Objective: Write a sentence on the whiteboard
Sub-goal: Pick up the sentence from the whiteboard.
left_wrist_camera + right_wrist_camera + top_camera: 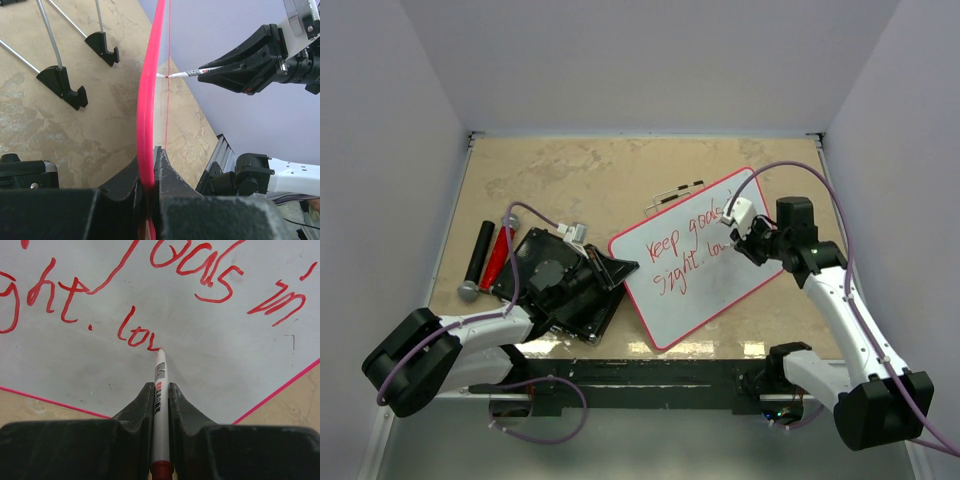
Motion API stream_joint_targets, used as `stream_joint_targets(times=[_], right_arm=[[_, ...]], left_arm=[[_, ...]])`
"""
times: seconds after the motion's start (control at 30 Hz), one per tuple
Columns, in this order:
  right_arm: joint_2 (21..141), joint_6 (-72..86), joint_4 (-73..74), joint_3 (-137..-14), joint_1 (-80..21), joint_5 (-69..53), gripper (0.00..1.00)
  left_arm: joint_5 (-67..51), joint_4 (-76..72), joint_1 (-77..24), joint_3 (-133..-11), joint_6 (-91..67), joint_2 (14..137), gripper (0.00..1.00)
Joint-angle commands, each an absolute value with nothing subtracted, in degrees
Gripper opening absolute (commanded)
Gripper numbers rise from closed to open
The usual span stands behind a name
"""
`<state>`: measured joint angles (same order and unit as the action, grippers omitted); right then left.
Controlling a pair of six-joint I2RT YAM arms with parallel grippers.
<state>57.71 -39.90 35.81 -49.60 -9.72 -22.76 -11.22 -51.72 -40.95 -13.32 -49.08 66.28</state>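
The whiteboard [720,290] with its thin red rim lies tilted on the table right of centre. My left gripper [618,268] is shut on its left edge. In the left wrist view the red rim [149,100] runs edge-on into my left gripper [151,156]. The sentence [685,252] is in red, two lines: "Keep goals in" over "sight. lo" and one more stroke. My right gripper [748,238] is shut on a white marker [160,365] with a red end. Its tip touches the board at the last red stroke [150,342]. The marker [185,75] also shows in the left wrist view.
A black ribbed slab [555,285] lies under my left arm. A black cylinder [478,255] and a red microphone [500,255] lie at the far left. Wire-legged black clips [675,195] sit behind the board, and the clips [62,85] show in the left wrist view.
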Motion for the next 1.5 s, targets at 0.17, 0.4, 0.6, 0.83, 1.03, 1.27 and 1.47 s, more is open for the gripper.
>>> stream_joint_targets(times=[0.17, 0.4, 0.6, 0.83, 1.03, 1.27, 1.47], right_arm=[[56.0, -36.9, 30.3, -52.9, -9.7, -20.8, 0.00], [54.1, -37.1, 32.9, -53.4, -9.6, -21.0, 0.00], [54.7, -39.7, 36.8, -52.0, -9.5, -20.3, 0.00], [56.2, -39.8, 36.5, -51.0, -9.6, -20.2, 0.00], [58.2, -39.5, 34.2, -50.3, -9.6, -20.8, 0.00], [59.6, -39.0, 32.3, -49.7, -9.6, -19.7, 0.00], [58.7, -38.0, 30.7, -49.3, -9.2, -17.0, 0.00]], left_arm=[[-14.1, -47.0, -41.6, -13.0, -41.7, 66.7, 0.00], [-14.0, -47.2, -41.6, -12.7, -41.8, 66.6, 0.00], [-13.8, -47.2, -41.5, -12.5, -41.7, 66.5, 0.00], [-14.1, -47.2, -41.5, -12.4, -41.9, 66.3, 0.00], [-14.1, -47.4, -41.5, -12.2, -41.8, 66.4, 0.00], [-14.1, -47.5, -41.5, -12.0, -41.9, 66.6, 0.00], [-14.2, -48.0, -41.5, -12.0, -41.9, 67.1, 0.00]])
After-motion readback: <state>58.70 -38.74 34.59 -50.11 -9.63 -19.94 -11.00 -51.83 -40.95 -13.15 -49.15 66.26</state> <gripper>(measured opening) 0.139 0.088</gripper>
